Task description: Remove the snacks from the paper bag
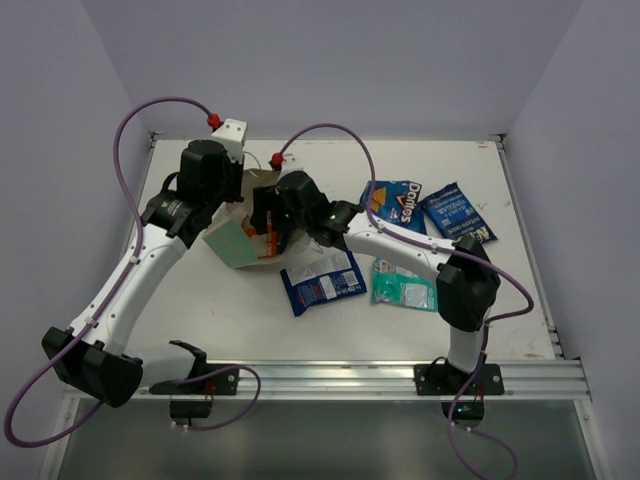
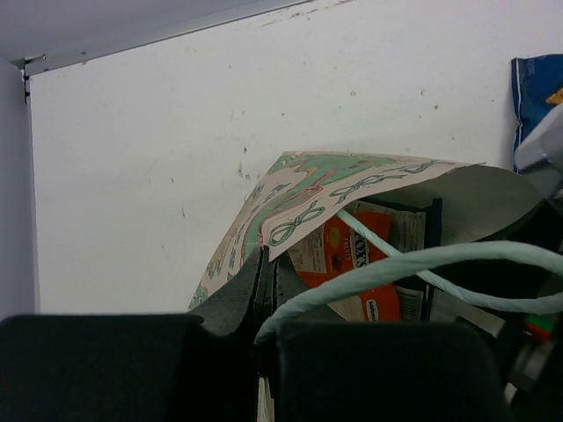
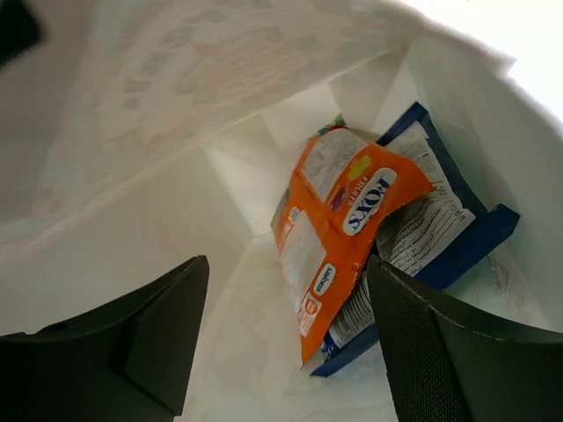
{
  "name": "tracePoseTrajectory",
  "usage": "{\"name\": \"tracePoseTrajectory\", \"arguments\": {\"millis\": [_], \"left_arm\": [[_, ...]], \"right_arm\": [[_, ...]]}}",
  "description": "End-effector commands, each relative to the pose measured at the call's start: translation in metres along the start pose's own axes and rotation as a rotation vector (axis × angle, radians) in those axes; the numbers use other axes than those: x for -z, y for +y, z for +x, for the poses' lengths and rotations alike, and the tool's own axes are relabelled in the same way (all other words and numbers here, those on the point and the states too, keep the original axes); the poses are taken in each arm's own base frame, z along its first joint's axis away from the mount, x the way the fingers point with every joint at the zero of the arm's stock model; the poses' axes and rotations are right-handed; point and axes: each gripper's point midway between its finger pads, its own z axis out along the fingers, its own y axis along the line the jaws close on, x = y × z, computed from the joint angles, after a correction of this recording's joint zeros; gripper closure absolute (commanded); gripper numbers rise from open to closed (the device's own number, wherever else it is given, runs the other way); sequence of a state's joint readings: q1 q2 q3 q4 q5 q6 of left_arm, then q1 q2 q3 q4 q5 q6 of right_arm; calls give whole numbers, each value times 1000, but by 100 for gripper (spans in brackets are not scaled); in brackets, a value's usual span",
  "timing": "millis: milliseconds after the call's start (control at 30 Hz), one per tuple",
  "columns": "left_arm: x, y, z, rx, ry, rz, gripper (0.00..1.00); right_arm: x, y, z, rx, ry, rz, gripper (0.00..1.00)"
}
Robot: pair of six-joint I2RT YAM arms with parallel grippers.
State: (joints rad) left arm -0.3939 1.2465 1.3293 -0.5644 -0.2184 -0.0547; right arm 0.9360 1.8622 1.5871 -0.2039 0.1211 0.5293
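- The left tool point(image 2: 268, 268) is clenching on the rim of the tall mint-green paper bag point(image 2: 352, 180) with a cream inside, and is lifting that edge off the white worktop point(image 2: 176, 176).
- The paper bag is lying tilted at the left-centre of the worktop, with its mouth facing the right arm. A thin pale string handle point(image 2: 422, 259) is looping across the opening.
- The right tool point(image 3: 286, 264) is reaching inside the paper bag with its jaws spread wide, released and gripping nothing.
- A flat orange foil packet point(image 3: 339, 220) is lying deep in the bag, ahead of the spread fingers point(image 3: 167, 343). I cannot tell whether the far finger is touching its edge.
- A blue-and-white foil packet point(image 3: 431, 233) is lying beneath the orange one and touching it.
- Four more packets are lying out on the worktop:
  - A second blue-and-white packet point(image 1: 322, 282) is sitting just beside the bag's mouth.
  - A teal foil packet point(image 1: 403, 287) is lying beside it, to its right.
  - A dark blue Doritos packet point(image 1: 395, 203) and a blue chip bag point(image 1: 457, 213) are lying side by side farther back.
- The right arm is stretching across above these packets.
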Motion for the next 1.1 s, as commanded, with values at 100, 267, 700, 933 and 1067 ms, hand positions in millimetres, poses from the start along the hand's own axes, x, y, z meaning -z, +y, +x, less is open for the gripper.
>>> {"name": "tracePoseTrajectory", "arguments": {"millis": [100, 267, 700, 933, 1067], "left_arm": [[13, -8, -15, 56, -56, 44, 100], [15, -10, -19, 56, -66, 61, 100], [7, -7, -2, 56, -32, 31, 100], [-1, 16, 7, 43, 2, -105, 100], [-1, 22, 1, 36, -7, -142, 100]], "right_arm": [[-34, -20, 18, -19, -7, 78, 25], [-50, -35, 32, -31, 23, 105, 27], [-13, -3, -36, 118, -141, -49, 100], [98, 48, -125, 189, -337, -211, 100], [148, 58, -158, 201, -412, -247, 100]]}}
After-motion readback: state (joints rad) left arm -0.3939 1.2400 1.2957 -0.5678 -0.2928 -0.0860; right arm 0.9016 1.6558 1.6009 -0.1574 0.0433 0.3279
